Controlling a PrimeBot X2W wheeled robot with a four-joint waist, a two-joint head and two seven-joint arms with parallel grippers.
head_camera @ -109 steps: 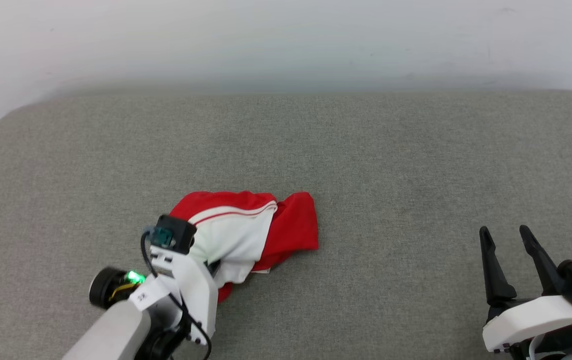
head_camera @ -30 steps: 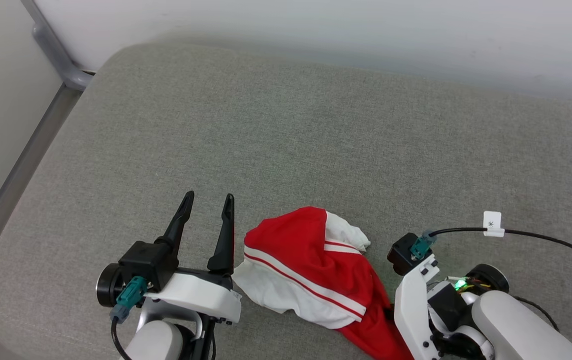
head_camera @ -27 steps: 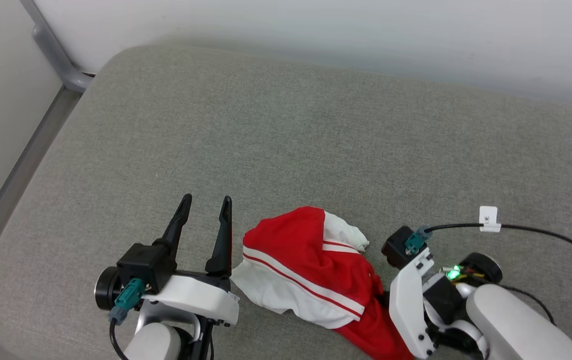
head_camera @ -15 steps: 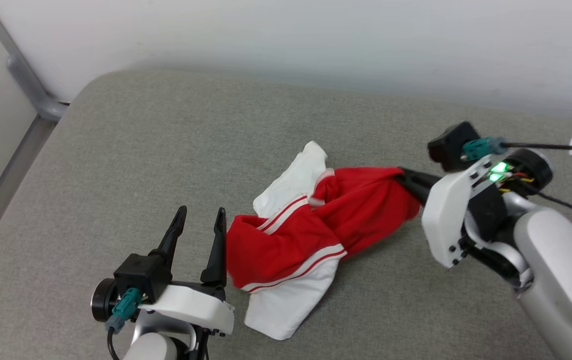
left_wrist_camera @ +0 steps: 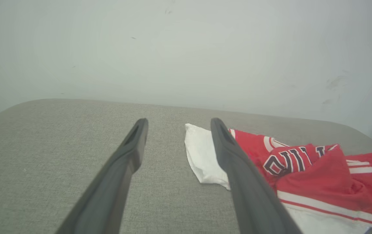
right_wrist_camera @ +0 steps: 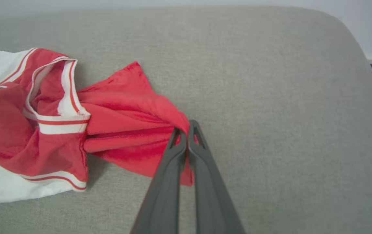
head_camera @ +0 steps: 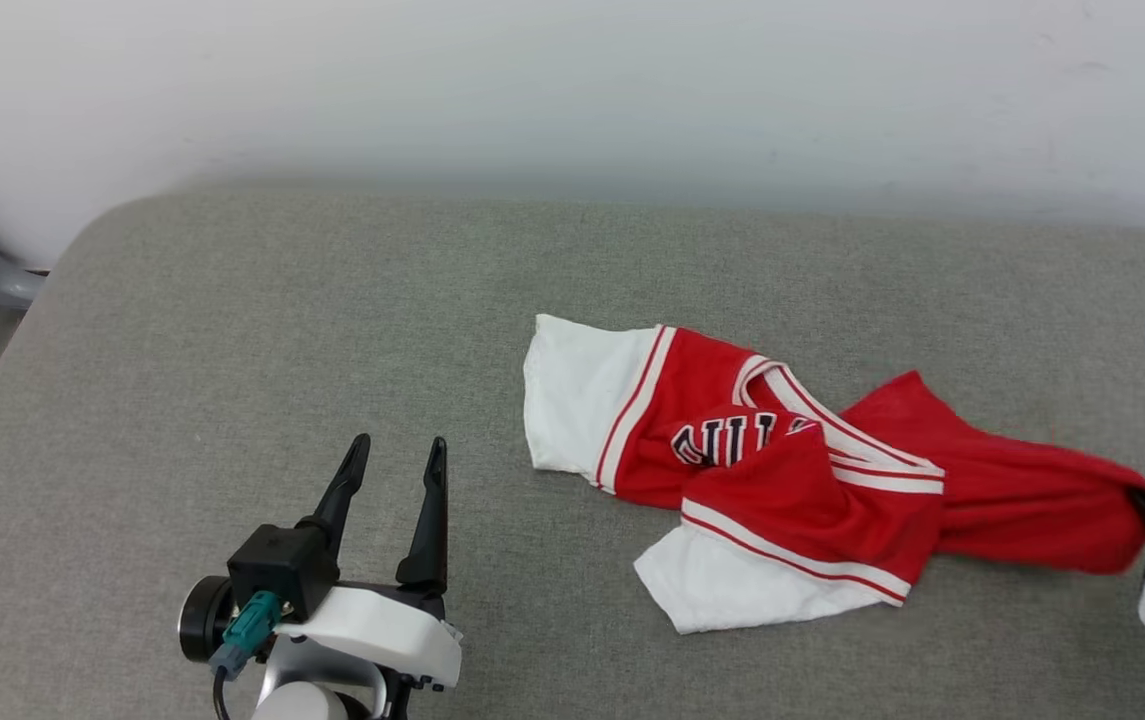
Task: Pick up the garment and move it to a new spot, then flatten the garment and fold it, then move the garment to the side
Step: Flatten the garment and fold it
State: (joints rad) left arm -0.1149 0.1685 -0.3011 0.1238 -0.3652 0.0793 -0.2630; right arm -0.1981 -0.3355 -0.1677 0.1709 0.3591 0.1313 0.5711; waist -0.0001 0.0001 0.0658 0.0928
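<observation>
The garment (head_camera: 812, 490) has been dragged away from the left gripper (head_camera: 400, 442), against which it was bunched a second ago, and is now stretched out well clear of it. Its black lettering (head_camera: 727, 440) has been uncovered (none was seen before). The right gripper (right_wrist_camera: 185, 126) has been closed on the red edge farthest from the left gripper.

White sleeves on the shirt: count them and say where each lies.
2. One sleeve lies at the left end of the shirt; the other sleeve sticks out along its near edge.

garment (head_camera: 792, 490): 1 | left hand (head_camera: 400, 446), right hand (right_wrist_camera: 186, 133): 2 | cushion (head_camera: 332, 300): 1
</observation>
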